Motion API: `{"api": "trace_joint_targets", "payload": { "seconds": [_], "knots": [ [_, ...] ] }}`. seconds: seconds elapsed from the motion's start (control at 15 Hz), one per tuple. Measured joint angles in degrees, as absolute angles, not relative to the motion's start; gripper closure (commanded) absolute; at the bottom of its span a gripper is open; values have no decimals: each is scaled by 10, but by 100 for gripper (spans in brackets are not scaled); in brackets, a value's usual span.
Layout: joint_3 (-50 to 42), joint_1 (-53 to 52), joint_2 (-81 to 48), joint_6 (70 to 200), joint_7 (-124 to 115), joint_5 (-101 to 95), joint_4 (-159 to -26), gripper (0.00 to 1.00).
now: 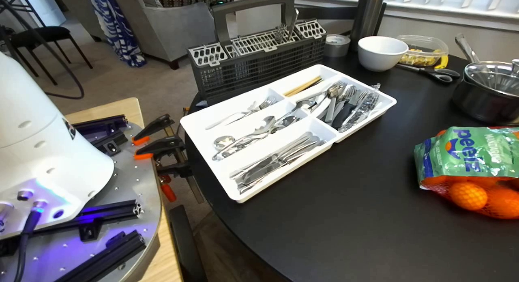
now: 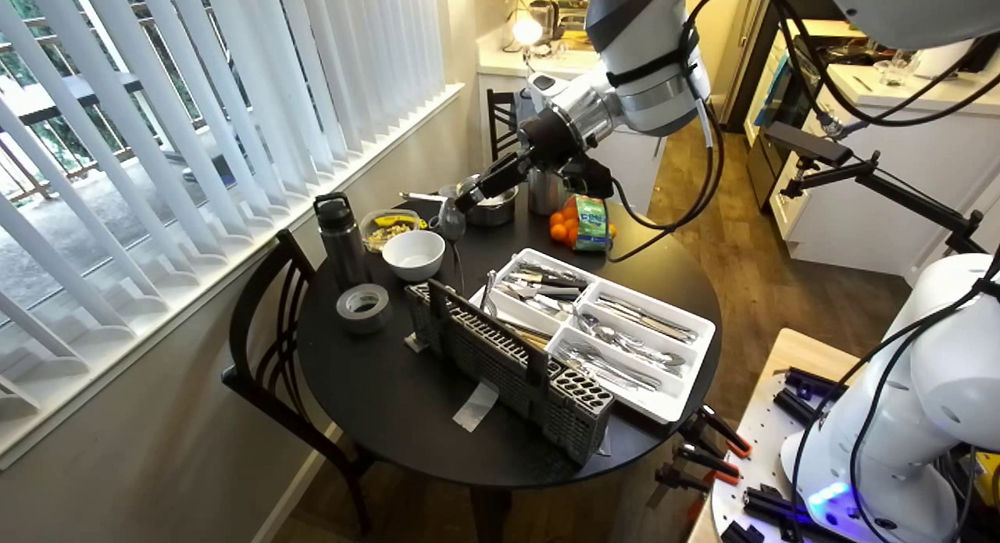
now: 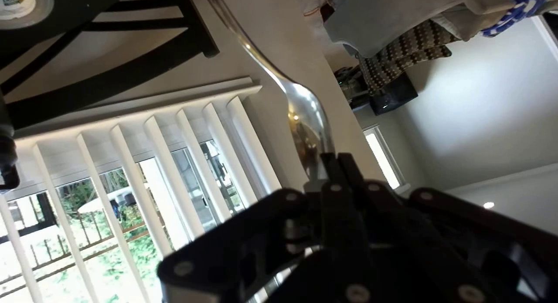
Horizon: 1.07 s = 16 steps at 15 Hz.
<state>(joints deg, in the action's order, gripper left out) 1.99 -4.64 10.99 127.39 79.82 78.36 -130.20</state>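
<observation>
In the air above the table (image 1: 365, 192), I see a spoon (image 3: 307, 111) hanging head-up from the gripper (image 3: 336, 158), handle pointing down. The fingers are closed tight together, with just the tip of the spoon's head pinched at their ends. To my eye that is a slight bite on smooth, curved metal: slow, level moves suit it, with no sharp turn of the wrist. The handle trails well below the fingers, so clearance is best judged from its lower end, and any swing should settle before any lowering.

In an exterior view the spoon shows between the bowl (image 2: 414, 271) and the pot (image 2: 500, 212); its exact height I cannot tell. A low sideways sweep there could catch a rim. The worst snag, I think, is the basket (image 1: 259, 67), with its raised handle and some cutlery (image 1: 293, 21) poking up. It stands just beside the low-walled tray (image 1: 237, 103), one end of which sits close by the table's rounded edge, facing the robot's base (image 1: 48, 123). Past the bowl, the flask (image 1: 367, 20) and the blinds (image 2: 375, 58) limit the reach. The broadest stretch of black top lies between the tray and the fruit bag (image 1: 466, 160); going high and round that way looks roomiest to me.
</observation>
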Motion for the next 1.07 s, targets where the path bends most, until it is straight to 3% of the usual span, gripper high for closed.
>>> {"api": "trace_joint_targets", "payload": {
  "seconds": [0.33, 0.67, 0.93, 1.07],
  "knots": [
    [64, -48, 135, 1411, 716, 737, -1317, 98],
    [137, -36, 158, 1563, 494, 570, -1345, 98],
    [175, 36, 140, 1573, 302, 391, -1362, 98],
    [143, 42, 121, 1556, 213, 297, -1361, 98]
  ]
}}
